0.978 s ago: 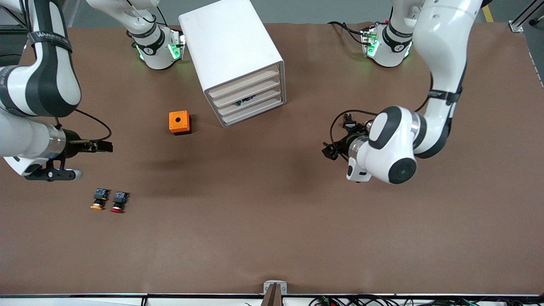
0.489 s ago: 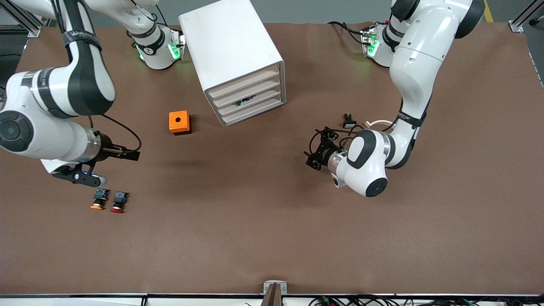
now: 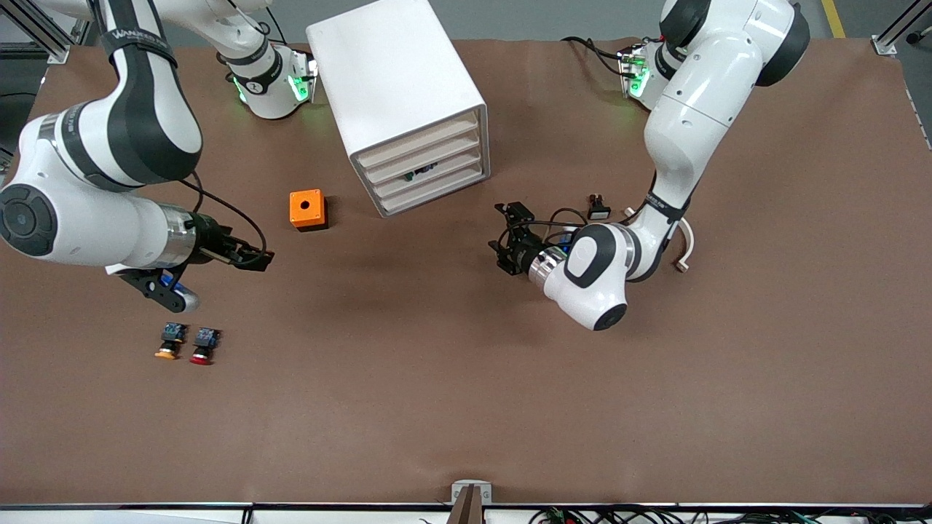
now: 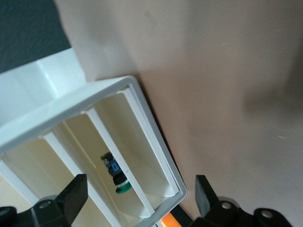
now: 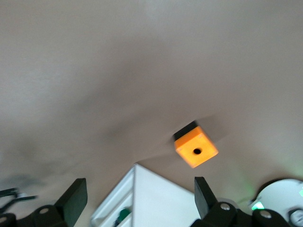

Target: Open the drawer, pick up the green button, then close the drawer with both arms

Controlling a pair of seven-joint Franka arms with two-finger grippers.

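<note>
Looking first at the button point(image 4: 117, 173), we find it inside the drawer point(image 3: 429, 172), the third of four open-fronted trays in the white cabinet point(image 3: 397, 94), which stands at the upper centre of the front view. Its green cap shows through the tray front in the left wrist view; in the front view it is only a small dark speck. All four trays sit flush with the cabinet face.

We see the left gripper point(image 3: 506, 240) at centre-right of the front view, over bare table point(image 3: 466, 407) lower in the frame than the cabinet face, with its jaws spread wide and holding nothing. We see the right gripper point(image 3: 261, 257) at centre-left of the frame, likewise over bare table, jaws spread wide and empty.

An orange box point(image 3: 307, 209) with a round hole in its top stands beside the cabinet, toward the right arm's end. At lower left of the frame lie a yellow-capped button point(image 3: 169, 342) and a red-capped button point(image 3: 203, 346), just beside each other. A small black part point(image 3: 598, 207) lies near the left arm's elbow.
</note>
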